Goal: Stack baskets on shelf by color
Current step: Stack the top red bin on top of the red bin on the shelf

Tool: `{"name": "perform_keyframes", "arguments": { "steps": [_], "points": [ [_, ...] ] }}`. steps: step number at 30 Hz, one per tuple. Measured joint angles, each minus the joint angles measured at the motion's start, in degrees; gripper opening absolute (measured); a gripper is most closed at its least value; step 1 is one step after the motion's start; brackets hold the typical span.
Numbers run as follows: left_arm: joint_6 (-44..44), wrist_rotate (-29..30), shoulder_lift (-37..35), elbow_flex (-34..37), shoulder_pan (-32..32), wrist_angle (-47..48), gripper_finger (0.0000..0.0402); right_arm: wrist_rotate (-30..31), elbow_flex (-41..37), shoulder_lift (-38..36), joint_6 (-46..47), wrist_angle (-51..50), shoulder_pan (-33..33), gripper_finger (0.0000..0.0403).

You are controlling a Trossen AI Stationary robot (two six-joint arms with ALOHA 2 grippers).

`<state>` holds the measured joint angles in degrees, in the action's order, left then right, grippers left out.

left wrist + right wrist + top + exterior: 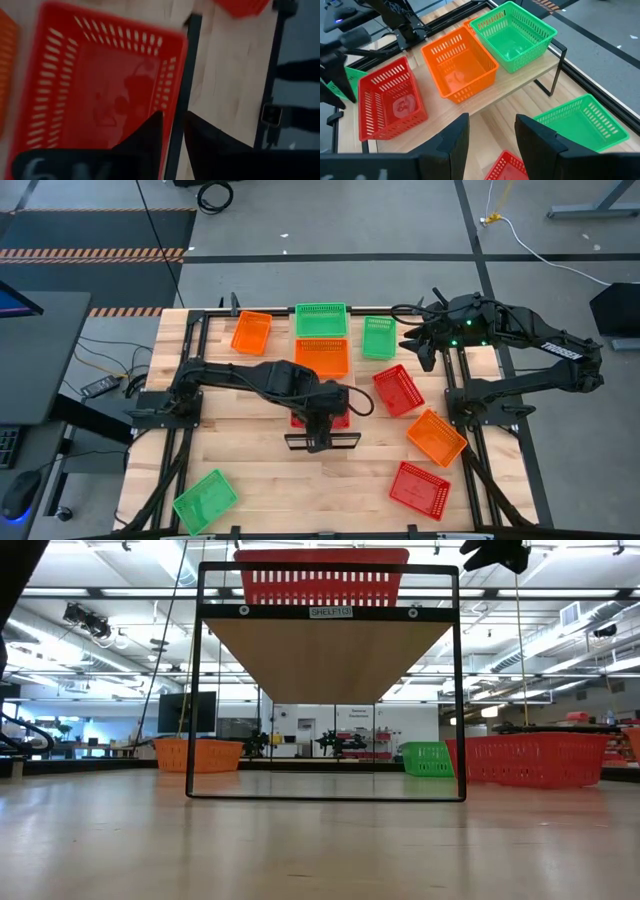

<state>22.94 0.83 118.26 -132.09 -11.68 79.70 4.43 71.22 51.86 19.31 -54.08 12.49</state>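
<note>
Left gripper [320,423] sits over the near end of the shelf [322,442], fingers [145,137] part open above a red basket [105,95], narrow gap. That basket rests on the shelf board at its near end; the low view shows it up top on the board [320,650], upright, level.

Same shelf, going away from it: orange basket [460,62] in the middle, green basket [512,32] at the far end. All three side by side, one layer, orange and green nearly touching, a clear gap between red and orange. Each is shallow, rectangular, slotted walls, solid floor with a moulded emblem.

Right gripper [425,345] hangs at the far right of the table, above the surface, fingers [455,140] spread apart, nothing between them. It looks back across the shelf.

Loose baskets on the tabletop [250,480]:
- orange [251,331], far left of the shelf, tilted
- green [378,336], far, right of the shelf, just beside the right gripper
- red [398,390], right of the shelf, rotated
- orange [436,436], farther right, close to that red one
- red [420,489], near right
- green [205,500], near left corner, well apart from the rest

Left arm lies across the table over the shelf's left side, hiding most of the shelf's red basket from above.
</note>
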Motion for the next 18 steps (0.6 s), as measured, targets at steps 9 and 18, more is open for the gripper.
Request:
{"name": "perform_keyframes", "arguments": {
  "steps": [9, 18],
  "points": [
    [1.7, 0.8, -1.2, -2.8, 0.0, 0.3, 0.0094, 0.0, 0.0, 0.0, 0.0, 0.0, 0.0, 0.0164],
    [2.0, 2.7, -3.4, -2.9, 0.3, 1.4, 0.0094, 0.0, 0.0, 0.0, 0.0, -0.1, 0.0, 0.0164]
  ]
}}
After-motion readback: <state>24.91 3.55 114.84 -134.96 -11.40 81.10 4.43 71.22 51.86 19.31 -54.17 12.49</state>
